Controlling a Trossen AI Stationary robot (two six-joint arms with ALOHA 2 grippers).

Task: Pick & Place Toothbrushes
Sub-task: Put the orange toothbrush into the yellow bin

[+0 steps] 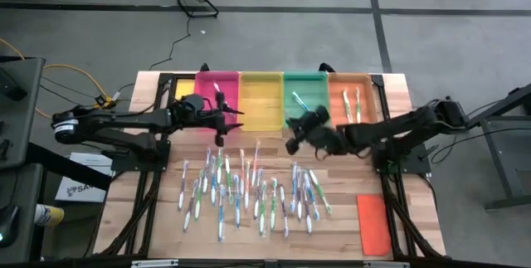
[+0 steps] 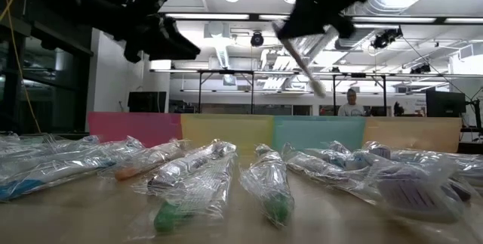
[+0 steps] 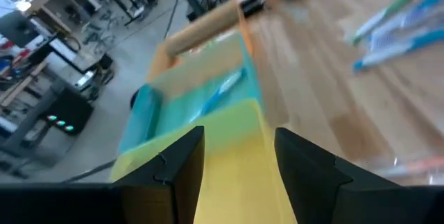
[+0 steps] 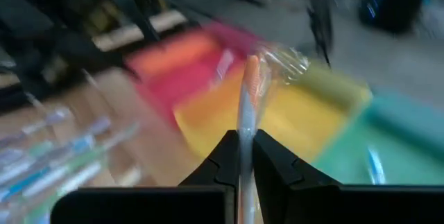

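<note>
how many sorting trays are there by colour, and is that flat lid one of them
pink tray: 1
yellow tray: 1
green tray: 1
orange tray: 1
total: 4 trays
The flat orange lid is not one of them; it lies apart near the table's front right corner: 1

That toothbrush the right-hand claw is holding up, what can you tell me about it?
The held toothbrush is a thin plastic stick, pale along the handle with an orange part near its far end, sealed in a clear crinkly wrapper that bunches at the top. The right gripper is shut on its lower handle, so it sticks out between the fingers. From table height it hangs tilted in the air, touching nothing else, high above the loose pile. From above it sits near the front edge of the green tray.
</note>
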